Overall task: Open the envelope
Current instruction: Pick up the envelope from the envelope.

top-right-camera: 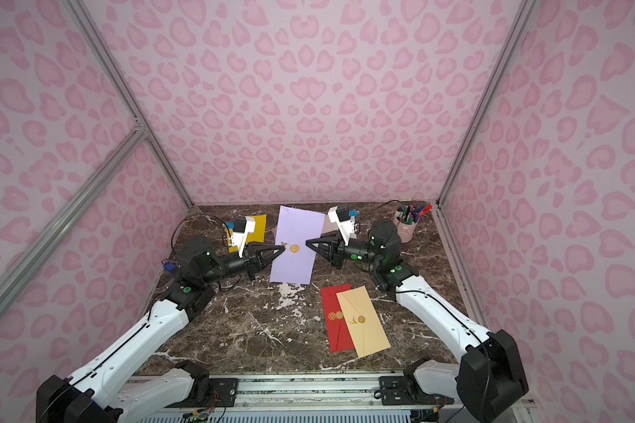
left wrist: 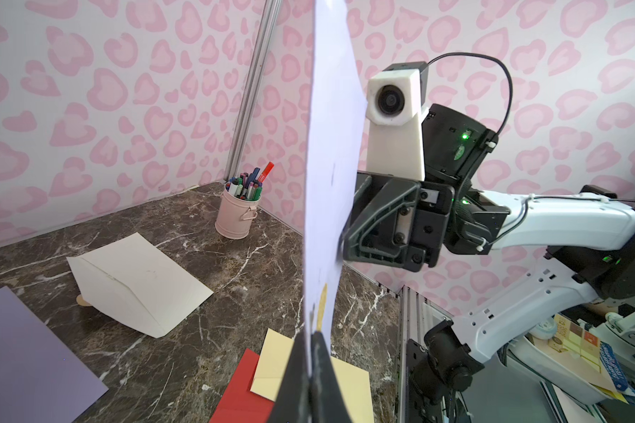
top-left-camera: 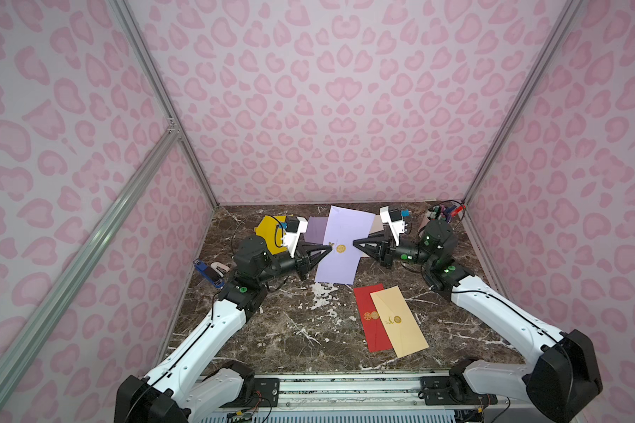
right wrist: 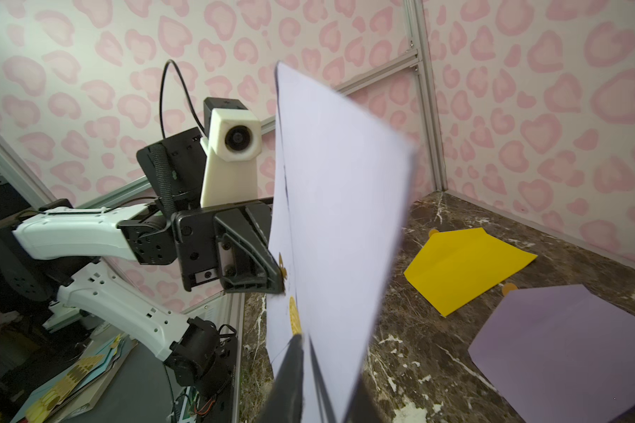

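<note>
Lavender envelope held up mid-frame — left gripper pinches an edge, right gripper is closing on the other; gold seal looks intact, flap not yet opened.

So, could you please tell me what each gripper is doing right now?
Left gripper: closed, holding the lilac envelope by one edge.
Right gripper: closing on the same envelope's opposite edge.

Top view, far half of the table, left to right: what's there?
small blue object → yellow envelope → dark purple envelope → lavender envelope → pen cup. The pale envelope is left out because the right arm mostly hides it.
</note>
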Action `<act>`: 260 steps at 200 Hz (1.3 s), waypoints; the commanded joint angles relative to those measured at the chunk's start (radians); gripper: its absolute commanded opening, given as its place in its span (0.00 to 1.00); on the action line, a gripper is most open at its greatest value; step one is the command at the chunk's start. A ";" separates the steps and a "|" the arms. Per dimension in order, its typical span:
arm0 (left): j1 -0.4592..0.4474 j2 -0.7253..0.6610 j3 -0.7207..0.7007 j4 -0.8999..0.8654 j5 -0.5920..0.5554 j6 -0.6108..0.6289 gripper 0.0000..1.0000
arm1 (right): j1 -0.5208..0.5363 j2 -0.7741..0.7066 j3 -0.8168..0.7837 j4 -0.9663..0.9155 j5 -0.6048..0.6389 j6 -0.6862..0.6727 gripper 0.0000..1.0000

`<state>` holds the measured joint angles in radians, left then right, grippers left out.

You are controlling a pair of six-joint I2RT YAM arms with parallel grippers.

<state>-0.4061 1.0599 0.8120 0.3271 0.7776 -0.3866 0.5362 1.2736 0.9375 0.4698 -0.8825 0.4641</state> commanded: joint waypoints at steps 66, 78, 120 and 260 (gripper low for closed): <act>0.007 -0.017 -0.034 0.084 0.015 -0.043 0.05 | 0.037 0.035 0.014 0.148 -0.085 0.084 0.06; 0.006 -0.019 -0.045 0.110 0.021 -0.057 0.05 | 0.040 0.040 0.016 0.156 -0.082 0.091 0.09; 0.009 -0.030 -0.056 0.126 0.030 -0.069 0.05 | 0.044 0.056 0.029 0.143 -0.052 0.085 0.01; -0.010 -0.158 -0.072 -0.243 -0.567 0.134 0.65 | 0.043 0.114 0.174 -0.290 0.267 0.043 0.00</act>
<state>-0.4053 0.9211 0.7677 0.1364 0.3935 -0.3008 0.5781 1.3571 1.0775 0.3397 -0.7540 0.4934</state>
